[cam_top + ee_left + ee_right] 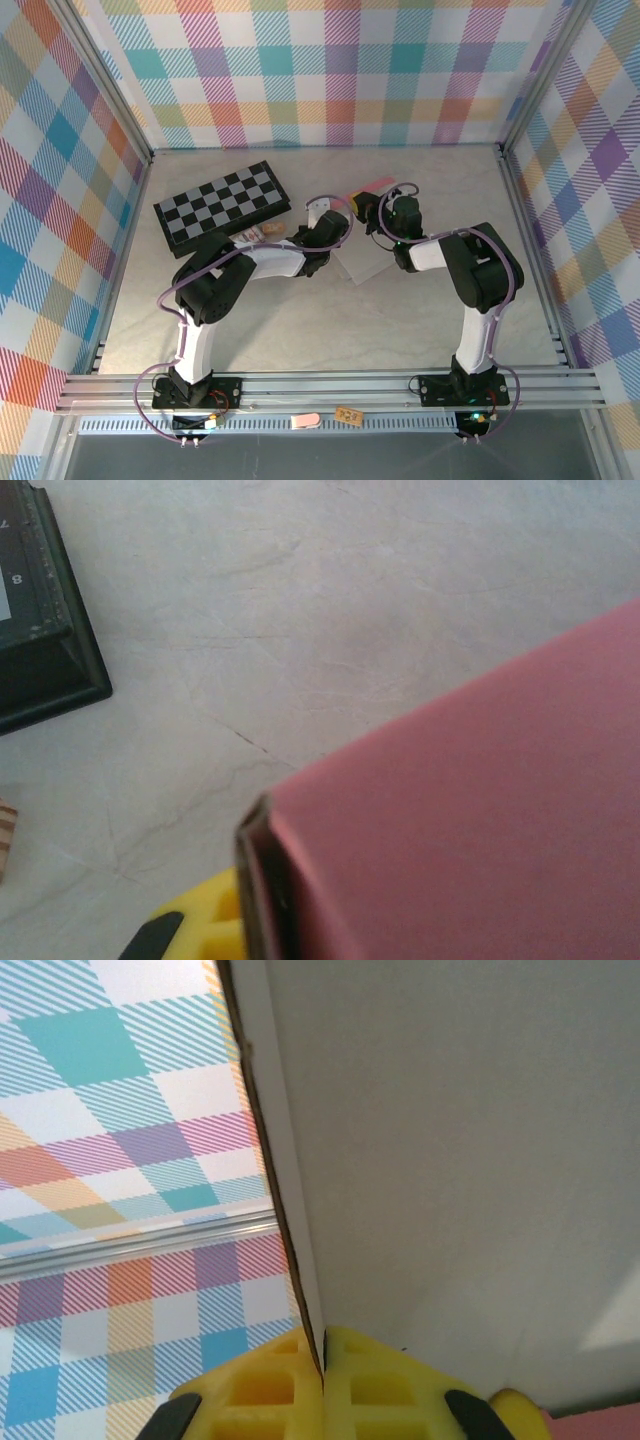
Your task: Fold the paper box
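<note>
Our right end effector (322, 1350) clenches the pale edge of the pink thin cardboard paper box (450, 1160), raised over the grey tabletop (380, 590). Our left end effector (245, 915) pinches its pink fold.

Robot lab test cell. Left arm (215, 290) and right arm (480, 280) are bolted to an aluminium rail frame (330, 385) at the near edge. Pale marble-look tabletop (330, 320). Plaid-print panels (340, 70) wall off the left, far and right sides.
</note>
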